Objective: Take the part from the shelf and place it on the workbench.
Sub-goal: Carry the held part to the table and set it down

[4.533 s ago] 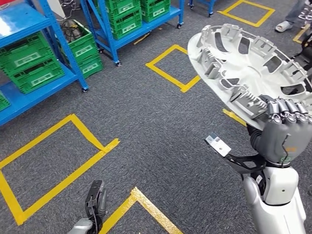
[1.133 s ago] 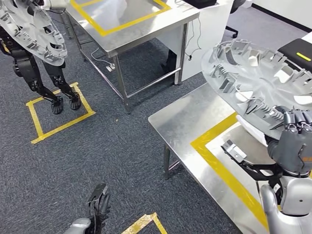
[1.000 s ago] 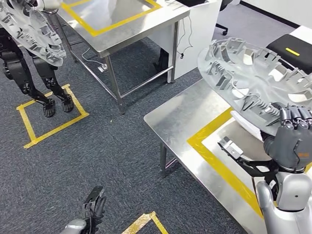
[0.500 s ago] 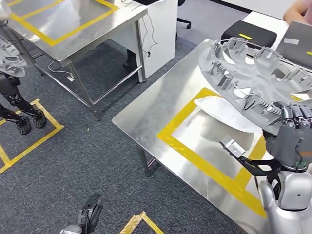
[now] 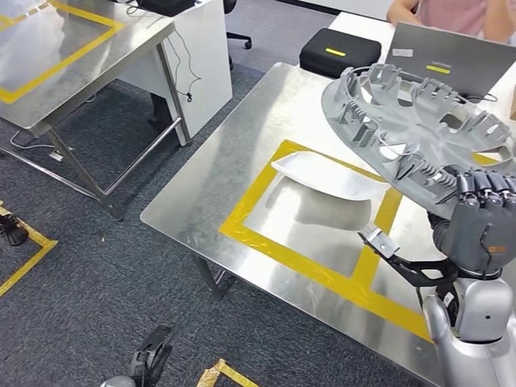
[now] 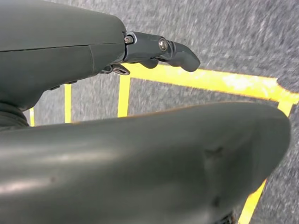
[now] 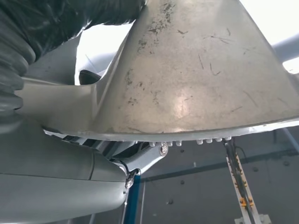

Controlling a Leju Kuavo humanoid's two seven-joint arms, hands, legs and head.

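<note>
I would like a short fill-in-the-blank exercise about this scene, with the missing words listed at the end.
1. The right hand grips the grey wheel cover at its ____.
2. The wheel cover is held in the air above the steel ____, not resting on it.
3. The tape on the workbench forms a rectangle of ____ colour.
4. The left hand hangs low above the grey ____ and holds nothing.

Missing words: rim; workbench; yellow; carpet

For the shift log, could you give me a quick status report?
Right hand holds wheel cover above workbench. Left hand hangs free. Laptop behind.
</note>
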